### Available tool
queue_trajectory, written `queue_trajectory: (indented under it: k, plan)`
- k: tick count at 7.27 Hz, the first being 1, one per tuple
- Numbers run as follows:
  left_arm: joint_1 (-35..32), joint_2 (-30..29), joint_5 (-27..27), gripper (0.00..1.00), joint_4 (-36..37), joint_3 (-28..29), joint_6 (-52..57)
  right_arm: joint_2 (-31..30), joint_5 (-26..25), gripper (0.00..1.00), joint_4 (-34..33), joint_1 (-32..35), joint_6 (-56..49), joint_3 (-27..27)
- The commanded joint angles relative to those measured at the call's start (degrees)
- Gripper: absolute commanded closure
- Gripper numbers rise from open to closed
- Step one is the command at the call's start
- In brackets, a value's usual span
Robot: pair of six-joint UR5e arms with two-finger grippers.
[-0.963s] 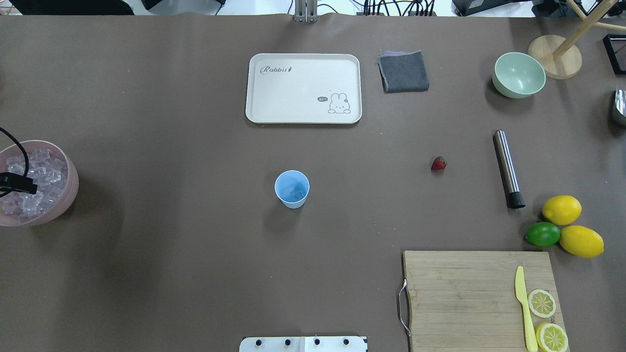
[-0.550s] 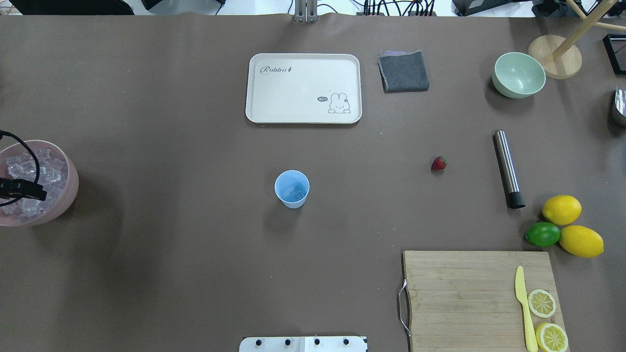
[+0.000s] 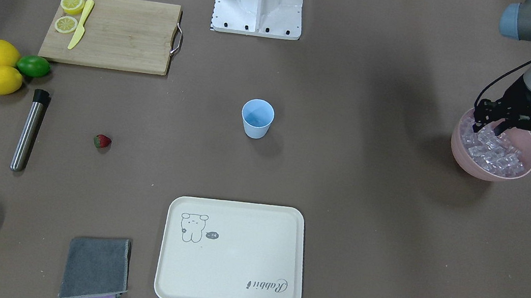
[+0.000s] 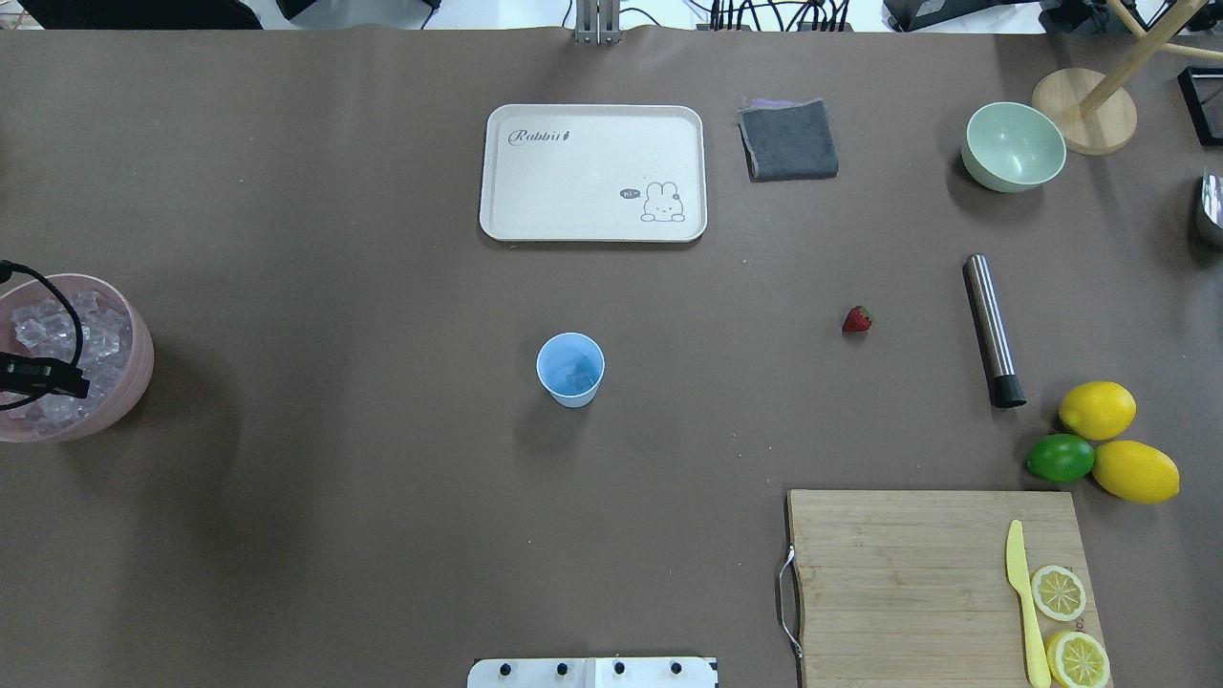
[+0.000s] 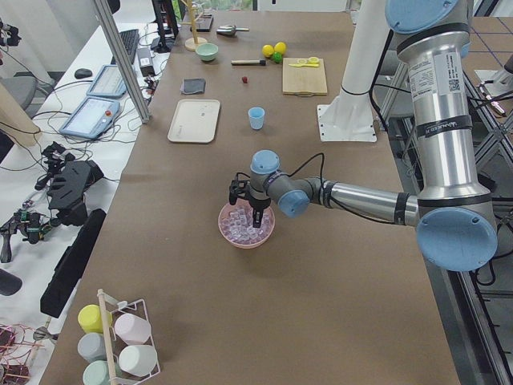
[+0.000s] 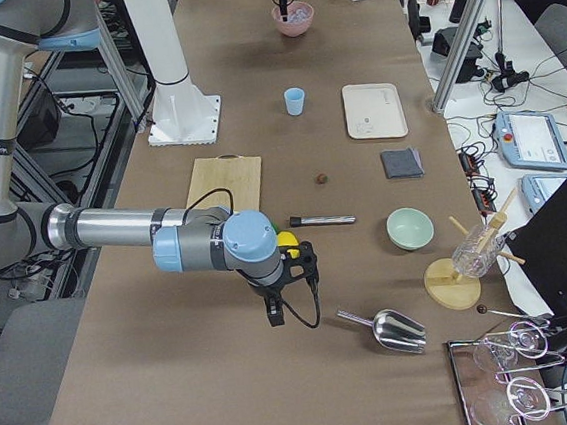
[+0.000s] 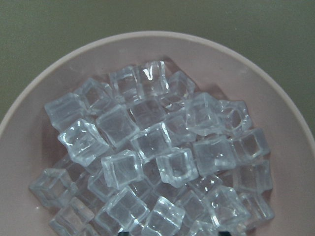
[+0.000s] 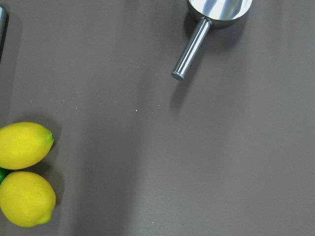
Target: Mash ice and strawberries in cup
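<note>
From the front-facing camera, the left gripper [image 3: 488, 128] is lowered into the pink bowl [image 3: 488, 173] at the 3 o'clock edge of the worktop [image 3: 367, 193]. Its fingers are spread, with the tips among the ice [image 3: 496, 151]. The cup [image 3: 257, 118] stands upright near the middle, well apart from the bowl. The strawberry [image 3: 102, 141] lies at the cup's 8 o'clock, also well apart, on bare worktop beside a metal muddler [image 3: 27, 133].

From overhead, the bowl is cut by the 9 o'clock edge and only a dark part of the left gripper shows over the ice. The cup is central, with the strawberry out toward its 2 o'clock.

From the left end of the worktop, the near arm reaches across and its gripper hangs in the bowl. The cup is far off at the bowl's 12 o'clock.

From the right end, the right gripper [image 6: 273, 312] hangs above bare worktop with a metal scoop [image 6: 395, 329] at its 4 o'clock. Its fingers are spread wide.

The left wrist camera is filled by cubes heaped in the bowl.

The right wrist camera shows two lemons [image 8: 24, 145] at 8 o'clock and the scoop's handle at 12 o'clock.
</note>
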Motion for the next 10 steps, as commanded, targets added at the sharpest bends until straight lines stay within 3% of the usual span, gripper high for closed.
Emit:
queue_trajectory:
  k: [1,3,6,8,10]
  plan:
    - [0.01,0.41,-0.06,1.00,0.01,-0.25,-0.15,0.05,0.07,0.00,-0.12,0.09,0.09,0.07]
    - [-0.42,0.15,-0.49,1.00,0.36,-0.77,0.46,0.14,0.15,0.00,-0.47,0.00,0.09,0.34]
    - [-4.01,-2.03,-9.16,1.00,1.32,-2.35,0.91,0.05,0.15,0.00,-0.47,0.00,0.09,0.16]
    - [-6.13,-13.06,-10.52,1.00,16.36,-6.90,0.73,0.05,0.15,0.00,-0.47,0.00,0.09,0.08]
    - [-4.48,-24.41,-10.16,1.00,23.10,-6.49,-4.94,-0.12,0.15,0.00,-0.47,0.00,0.09,-0.10]
